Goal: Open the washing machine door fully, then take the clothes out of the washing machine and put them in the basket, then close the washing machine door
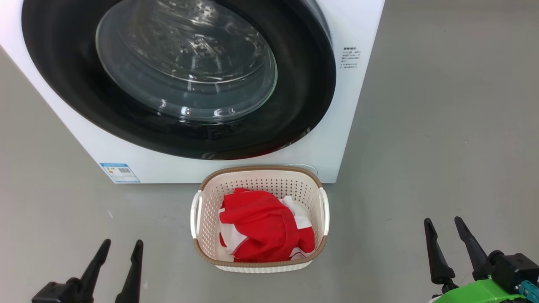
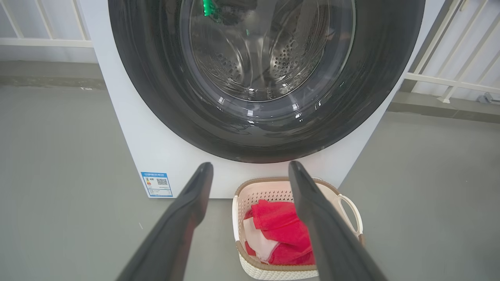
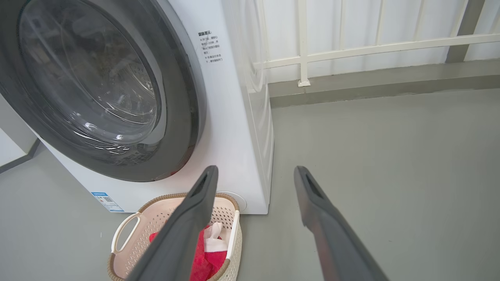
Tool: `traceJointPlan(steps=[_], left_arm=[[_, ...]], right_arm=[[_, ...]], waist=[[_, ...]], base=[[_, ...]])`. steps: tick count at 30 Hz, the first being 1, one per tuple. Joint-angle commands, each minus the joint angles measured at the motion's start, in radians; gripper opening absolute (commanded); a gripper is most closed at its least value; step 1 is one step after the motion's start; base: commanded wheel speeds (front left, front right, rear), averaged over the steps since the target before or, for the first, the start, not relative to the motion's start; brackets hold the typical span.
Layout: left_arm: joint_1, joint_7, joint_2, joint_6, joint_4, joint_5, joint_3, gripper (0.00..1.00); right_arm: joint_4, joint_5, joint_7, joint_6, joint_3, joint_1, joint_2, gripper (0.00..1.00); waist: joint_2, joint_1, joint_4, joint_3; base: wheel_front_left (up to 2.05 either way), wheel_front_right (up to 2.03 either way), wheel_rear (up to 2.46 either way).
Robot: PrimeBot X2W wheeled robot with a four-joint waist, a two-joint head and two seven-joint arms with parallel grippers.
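Jaws of both grippers are spread wide apart and nothing is gripped. The left gripper (image 1: pixel 123 242) is seen at the lower left of the head view and the right gripper (image 1: pixel 442 219) at the lower right, each above the grey floor (image 1: pixel 442 126) and well apart from everything else. The washing machine door (image 1: pixel 303 84) is seen across the upper left and centre, lying flush against the white washing machine (image 1: pixel 358 105), so it is judged shut. Through its glass, the bare perforated steel of the drum (image 2: pixel 285 66) is made out in the left wrist view. The clothes (image 1: pixel 265 227) are bundled inside the basket (image 1: pixel 261 169), which is set on the floor at lower centre, just before the machine's front. All three steps are therefore judged done. Nothing appears to be left, though whether the latch is fully caught cannot be told.
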Motion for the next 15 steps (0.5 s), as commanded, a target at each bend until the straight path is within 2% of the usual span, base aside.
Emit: traceJointPlan(steps=[1, 3, 4, 9, 15], left_arm=[[-0.016, -0.005, 0.026, -0.006, -0.021, -0.003, 0.036, 1.00], [-0.017, -0.005, 0.023, -0.006, -0.024, -0.009, 0.033, 1.00], [0.000, 0.000, 0.000, 0.000, 0.000, -0.002, -0.003, 0.00], [0.004, 0.002, -0.041, 0.001, 0.051, -0.005, -0.019, 0.00], [0.002, 0.018, -0.047, 0.001, 0.045, -0.065, -0.012, 0.00]], right_arm=[[-0.023, 0.007, -0.006, -0.001, 0.025, -0.012, -0.011, 1.00], [-0.023, 0.008, -0.006, -0.001, 0.025, -0.012, -0.011, 1.00], [0.000, 0.001, 0.000, 0.000, 0.000, 0.000, 0.000, 0.00], [0.058, 0.005, 0.002, 0.000, 0.003, 0.001, 0.015, 0.00], [0.051, 0.070, 0.017, 0.000, 0.004, -0.003, 0.011, 0.00]], waist=[[0.0000, 0.0000, 0.000, 0.001], [0.0000, 0.0000, 0.001, 0.003], [0.0000, 0.0000, 0.001, 0.003], [0.0000, 0.0000, 0.001, 0.003], [0.0000, 0.0022, -0.004, -0.004]], base=[[0.00, 0.00, 0.00], [0.00, 0.00, 0.00], [0.00, 0.00, 0.00], [0.00, 0.00, 0.00], [0.00, 0.00, 0.00]])
